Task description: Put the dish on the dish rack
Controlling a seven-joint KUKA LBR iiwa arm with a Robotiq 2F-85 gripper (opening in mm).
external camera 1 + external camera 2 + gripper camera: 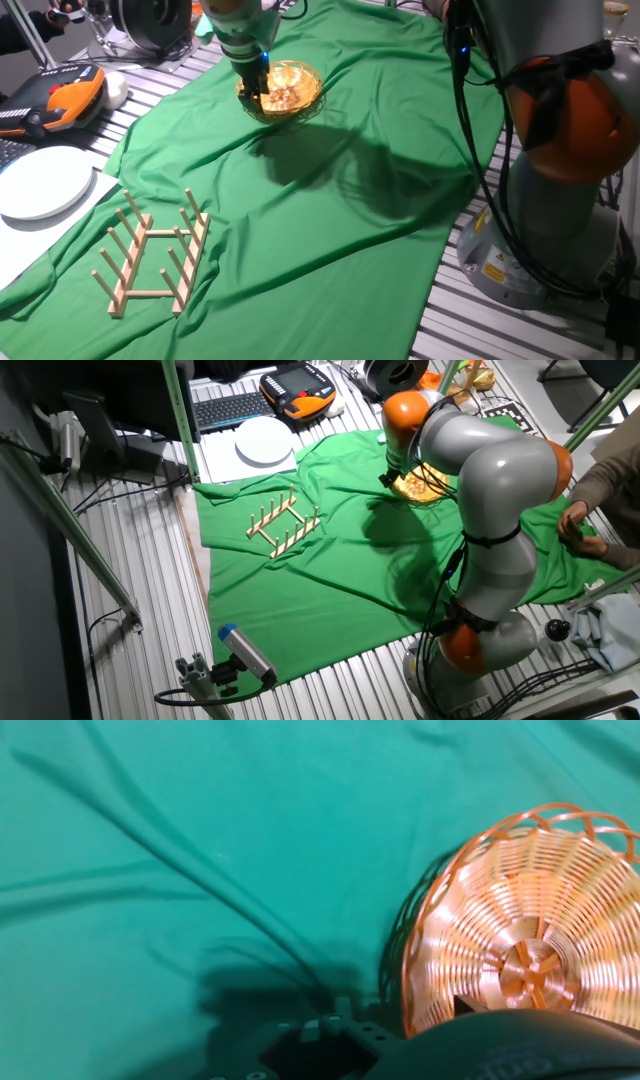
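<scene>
The dish [288, 90] is a golden woven wicker basket at the far side of the green cloth. It also shows in the other fixed view [422, 484], and close up at the right of the hand view [530, 920]. My gripper [255, 92] points down at its left rim and is part open. The dish looks slightly raised and casts a lattice shadow on the cloth. The fingertips are hidden in the hand view. The wooden dish rack [150, 255] stands empty on the cloth's near left part, far from the gripper, and shows in the other fixed view [283, 525].
A white plate [42, 182] lies on white paper left of the cloth, beyond the rack. An orange teach pendant [70, 100] lies behind it. The arm's base [560, 200] stands at the right. The green cloth [330, 230] has folds and wrinkles.
</scene>
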